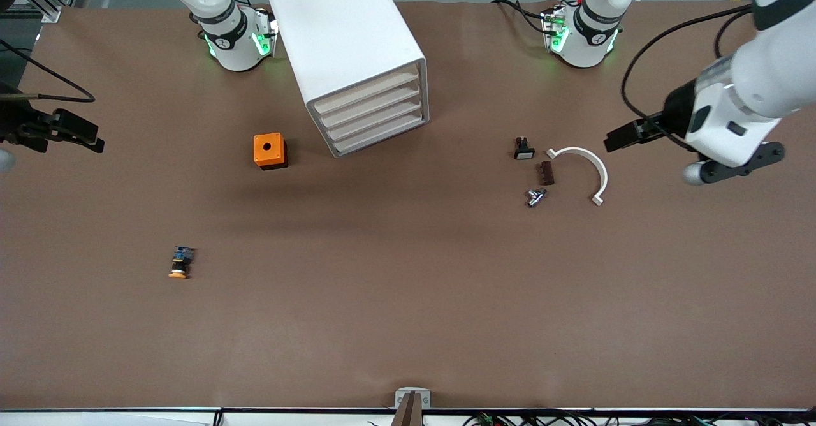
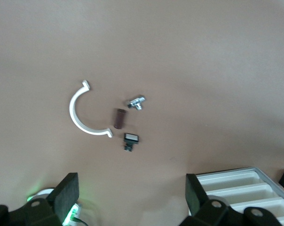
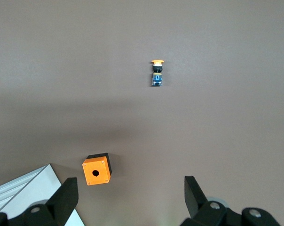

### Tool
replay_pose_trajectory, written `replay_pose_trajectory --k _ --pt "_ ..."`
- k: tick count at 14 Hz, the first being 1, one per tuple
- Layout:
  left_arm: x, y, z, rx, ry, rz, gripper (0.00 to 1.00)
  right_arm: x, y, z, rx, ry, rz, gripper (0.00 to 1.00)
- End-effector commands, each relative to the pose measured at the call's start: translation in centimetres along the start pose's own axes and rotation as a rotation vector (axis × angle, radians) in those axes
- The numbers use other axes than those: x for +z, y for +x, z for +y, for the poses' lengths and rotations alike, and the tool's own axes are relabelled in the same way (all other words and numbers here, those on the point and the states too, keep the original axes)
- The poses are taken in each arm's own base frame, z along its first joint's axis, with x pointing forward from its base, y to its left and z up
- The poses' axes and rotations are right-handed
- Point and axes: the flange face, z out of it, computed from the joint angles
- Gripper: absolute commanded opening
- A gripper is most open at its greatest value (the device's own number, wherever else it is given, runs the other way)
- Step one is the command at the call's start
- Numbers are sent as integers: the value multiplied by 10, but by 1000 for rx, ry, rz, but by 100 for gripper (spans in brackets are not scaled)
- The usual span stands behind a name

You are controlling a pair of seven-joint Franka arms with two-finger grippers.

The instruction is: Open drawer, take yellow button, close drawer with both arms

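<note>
The white cabinet stands near the robots' bases, and its uppermost drawer is shut like the three below it. The button, with an orange cap and black-and-blue body, lies on its side on the bare table, nearer to the front camera than the cabinet, toward the right arm's end. It also shows in the right wrist view. My right gripper is open and empty, in the air over the right arm's end of the table. My left gripper is open and empty over the left arm's end.
An orange cube with a hole sits beside the cabinet. Toward the left arm's end lie a small black part with a white face, a brown piece, a metal part and a white curved strip.
</note>
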Motion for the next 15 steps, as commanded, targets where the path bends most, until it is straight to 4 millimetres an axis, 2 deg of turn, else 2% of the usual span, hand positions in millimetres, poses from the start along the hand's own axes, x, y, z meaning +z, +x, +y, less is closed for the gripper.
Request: replay_pose_trajectory --k 1,3,8,12,15 --pt "-10 -1 -42 42 10 5 100 -5 -19 -5 10 11 13 100" --pt "-2 3 -67 57 56 -1 100 -10 -22 -6 10 11 22 100" --pt "4 19 -105 76 59 -2 100 -17 -25 -6 10 53 34 100" --pt "21 21 -115 66 52 42 100 -24 -29 -13 -2 34 49 100" --pt "29 21 -114 80 53 70 100 -31 -31 -12 -3 28 77 100"
